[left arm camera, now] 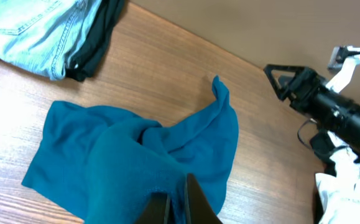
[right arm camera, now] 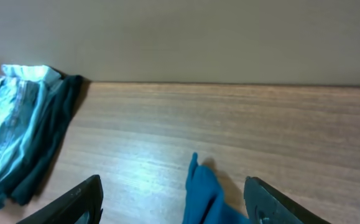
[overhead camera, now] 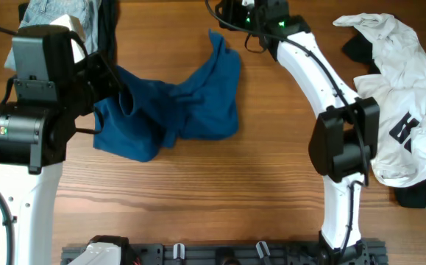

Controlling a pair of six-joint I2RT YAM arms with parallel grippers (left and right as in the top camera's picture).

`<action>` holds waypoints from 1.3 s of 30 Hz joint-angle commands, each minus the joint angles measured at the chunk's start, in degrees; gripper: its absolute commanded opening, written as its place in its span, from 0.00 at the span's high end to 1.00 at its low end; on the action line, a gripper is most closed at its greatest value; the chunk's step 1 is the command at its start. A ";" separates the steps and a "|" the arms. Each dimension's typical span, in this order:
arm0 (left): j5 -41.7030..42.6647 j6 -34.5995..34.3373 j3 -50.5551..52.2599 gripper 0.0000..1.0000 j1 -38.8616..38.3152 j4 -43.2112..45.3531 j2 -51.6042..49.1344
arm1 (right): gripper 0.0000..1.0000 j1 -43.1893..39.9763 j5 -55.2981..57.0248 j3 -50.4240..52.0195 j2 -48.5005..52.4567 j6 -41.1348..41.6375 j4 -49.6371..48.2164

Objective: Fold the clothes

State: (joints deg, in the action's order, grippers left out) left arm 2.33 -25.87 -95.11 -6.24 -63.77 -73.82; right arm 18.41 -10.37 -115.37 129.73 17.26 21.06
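The dark-blue shirt (overhead camera: 176,103) lies crumpled on the wooden table, one corner pointing to the far edge. My left gripper (left arm camera: 175,208) is shut on a raised fold of the shirt (left arm camera: 136,155) at its left side. My right gripper (right arm camera: 173,199) is open and empty above the shirt's far corner (right arm camera: 203,186), near the far edge; in the overhead view it sits at the top (overhead camera: 231,15). Light-blue jeans (overhead camera: 54,15) and a black garment (overhead camera: 108,26) lie far left. A white top with black print (overhead camera: 407,96) lies at the right.
The jeans (left arm camera: 24,28) and black garment (left arm camera: 96,37) are stacked at the far left corner. Another black garment (overhead camera: 419,195) shows under the white top at the right edge. A rail of fixtures (overhead camera: 220,254) runs along the front edge.
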 commanded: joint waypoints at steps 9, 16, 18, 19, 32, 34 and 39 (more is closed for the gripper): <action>0.61 -0.26 -0.52 0.96 0.35 -1.88 0.50 | 0.30 6.91 7.91 -2.19 16.20 -3.93 2.19; -0.87 -0.26 -0.52 0.96 0.35 -3.17 0.48 | 0.36 7.39 18.43 -2.16 17.31 -3.17 1.42; -0.87 -0.26 -0.52 0.96 0.35 -3.17 0.07 | 0.43 6.67 18.60 -2.16 17.31 -3.04 0.24; -0.85 -0.28 -0.52 0.96 0.35 -3.19 -0.20 | 0.46 6.34 18.60 -2.16 17.31 -2.58 -0.48; -1.01 -0.07 -0.52 0.96 0.35 -3.10 -2.05 | 0.96 3.19 16.57 -7.76 14.25 -0.26 4.76; -2.89 -0.07 -0.52 0.96 0.35 -3.10 -2.05 | 0.96 1.51 15.47 -7.76 10.64 -0.11 7.43; -13.66 0.13 -0.52 0.96 0.42 -3.19 -2.05 | 0.96 -7.48 8.39 -7.74 -4.07 -0.15 20.55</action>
State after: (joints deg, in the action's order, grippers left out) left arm -3.57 -25.85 -95.11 -6.24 -66.96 -75.57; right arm 16.32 2.11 -121.75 137.38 16.51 38.26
